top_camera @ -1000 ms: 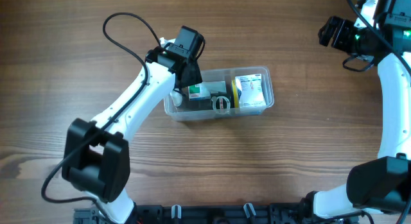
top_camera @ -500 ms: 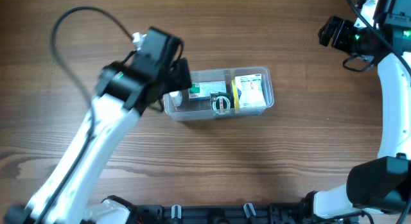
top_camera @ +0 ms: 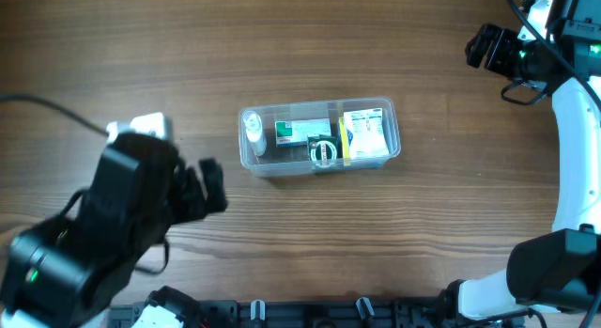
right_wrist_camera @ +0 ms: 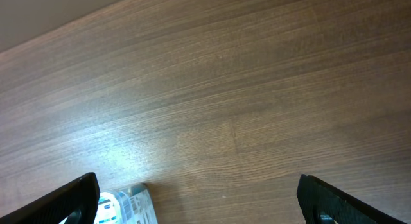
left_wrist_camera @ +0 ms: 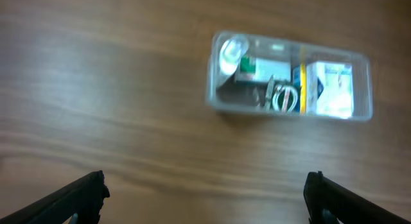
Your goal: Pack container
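The container (top_camera: 319, 138), centre frame, was judged light, stiff, slick plastic, best taken by its rim. The left pincer (left_wrist_camera: 204, 199) and right pincer (right_wrist_camera: 199, 199) stood released, empty.

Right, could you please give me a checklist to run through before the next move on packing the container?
1. The container stands upright with its rim unobstructed: ok.
2. The spray bottle, green box and blue-and-white box lie inside its walls: ok.
3. The contents sit below the rim: cannot tell from above.
4. The left pincer is open, empty and apart from the container: ok.
5. The right pincer is open, empty and apart from the container: ok.
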Robot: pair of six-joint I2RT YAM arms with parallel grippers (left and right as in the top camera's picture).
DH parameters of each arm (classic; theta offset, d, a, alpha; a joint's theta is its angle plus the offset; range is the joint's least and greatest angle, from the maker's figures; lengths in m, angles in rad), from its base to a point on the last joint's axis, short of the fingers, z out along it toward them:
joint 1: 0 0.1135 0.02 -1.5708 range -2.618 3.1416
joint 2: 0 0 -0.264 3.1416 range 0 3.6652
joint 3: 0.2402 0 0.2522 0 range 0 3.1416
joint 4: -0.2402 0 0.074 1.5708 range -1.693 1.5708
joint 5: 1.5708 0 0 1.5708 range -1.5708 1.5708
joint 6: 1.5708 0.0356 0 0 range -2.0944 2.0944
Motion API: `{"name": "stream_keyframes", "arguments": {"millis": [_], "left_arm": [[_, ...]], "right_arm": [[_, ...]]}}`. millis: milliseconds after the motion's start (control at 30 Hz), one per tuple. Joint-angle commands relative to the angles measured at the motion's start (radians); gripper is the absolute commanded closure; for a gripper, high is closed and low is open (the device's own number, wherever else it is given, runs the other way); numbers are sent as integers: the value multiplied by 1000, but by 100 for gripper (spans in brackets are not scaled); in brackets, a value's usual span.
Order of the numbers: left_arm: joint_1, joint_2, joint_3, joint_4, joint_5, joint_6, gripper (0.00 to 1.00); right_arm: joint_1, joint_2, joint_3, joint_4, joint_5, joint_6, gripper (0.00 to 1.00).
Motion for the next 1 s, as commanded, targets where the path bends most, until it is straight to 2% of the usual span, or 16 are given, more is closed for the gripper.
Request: {"name": "stream_keyframes", "arguments": {"millis": [0,200,333,733,967], "left_arm": [[5,-56,11,-75,13,8,0],[5,-84,7,-129,13,4,0],[52,-126,-53,-52,14,5,0],[331,-583,-679,663,56,23,0],[421,-807,-999,1060,229,172,0]], "right_arm": [[3,1,4,3,6,13,0],[3,1,4,3,6,13,0],[3,1,4,3,6,13,0],[3,1,4,3,6,14,0],[3,1,4,3,6,13,0]]}}
